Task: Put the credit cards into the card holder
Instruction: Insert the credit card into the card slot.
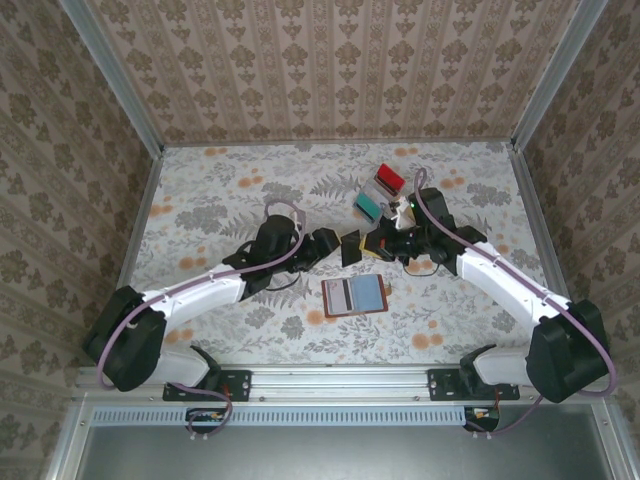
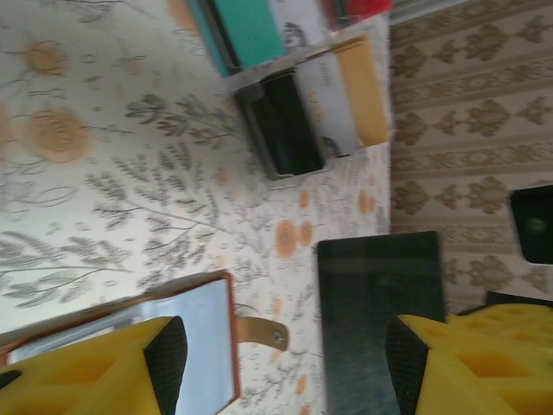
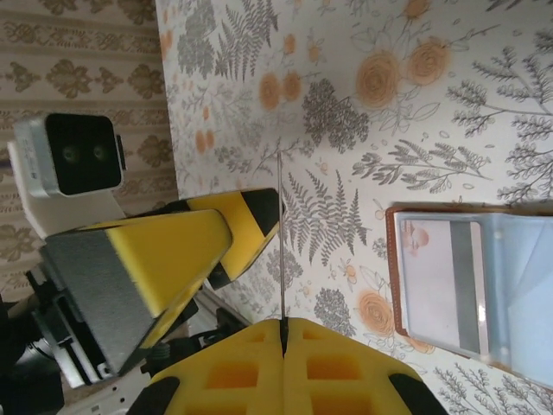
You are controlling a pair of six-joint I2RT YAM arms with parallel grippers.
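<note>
Top external: slotted rack (image 1: 385, 190) just behind right gripper (image 3: 283, 322) pinching a credit card (image 2: 367, 303), left gripper (image 2: 285, 350) wide, card holder (image 1: 354, 296) nearer.

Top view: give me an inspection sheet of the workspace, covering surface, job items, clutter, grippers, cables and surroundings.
Surface: floral table, flat.
Job's things: wallet lying open near the middle; one card held off the table.
Clutter: rack of coloured pieces at the far side.
Grippers: left gripper open, close to the card; right gripper shut on the card.
Cables: purple cable looped along each arm.
Surroundings: patterned walls, metal frame.
</note>
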